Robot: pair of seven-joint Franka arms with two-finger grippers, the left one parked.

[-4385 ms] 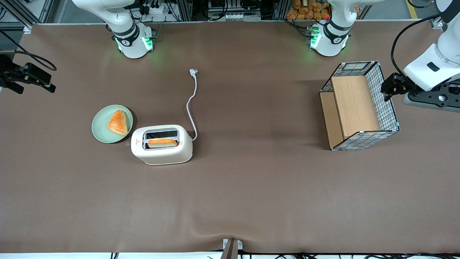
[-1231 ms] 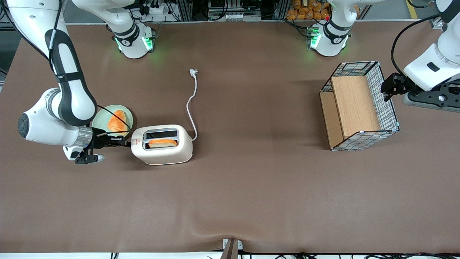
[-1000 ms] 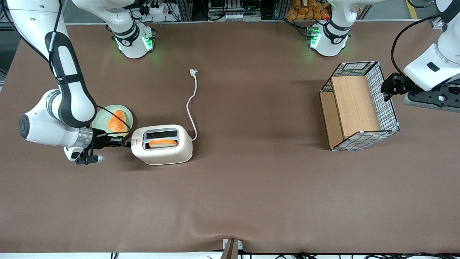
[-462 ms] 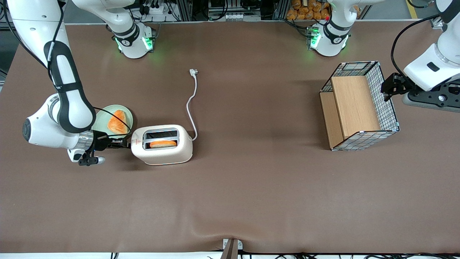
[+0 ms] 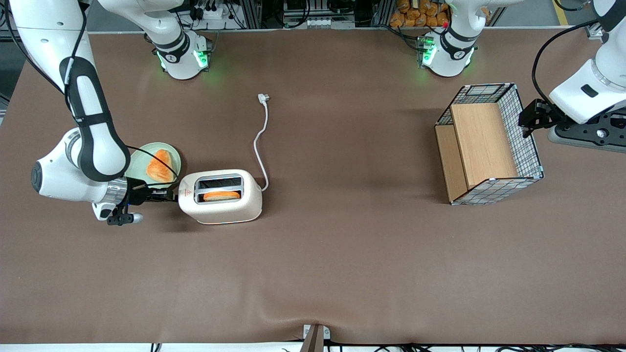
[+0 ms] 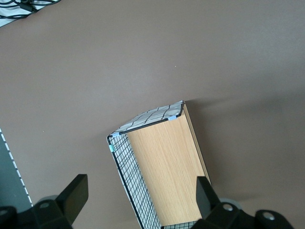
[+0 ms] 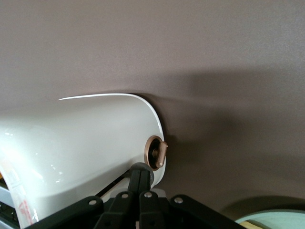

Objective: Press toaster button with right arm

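The cream-white toaster (image 5: 220,196) stands on the brown table with a slice of bread (image 5: 221,195) low in the slot nearer the front camera. The right arm (image 5: 90,146) reaches in low, and my gripper (image 5: 168,195) is at the toaster's narrow end face. In the right wrist view my gripper (image 7: 139,173) is shut, fingers together, its tip against the round grey toaster button (image 7: 141,165), which it mostly covers. A copper-rimmed dial (image 7: 156,152) sits just beside the button on the toaster's end (image 7: 86,143).
A green plate (image 5: 137,166) with a piece of toast (image 5: 160,166) lies close to my wrist; its rim shows in the right wrist view (image 7: 271,220). The white cord (image 5: 261,142) trails away from the toaster. A wire-and-wood basket (image 5: 489,144) stands toward the parked arm's end.
The arm came in from off the table to the toaster's end face, then edged down. The slice has sunk slightly lower in its slot.
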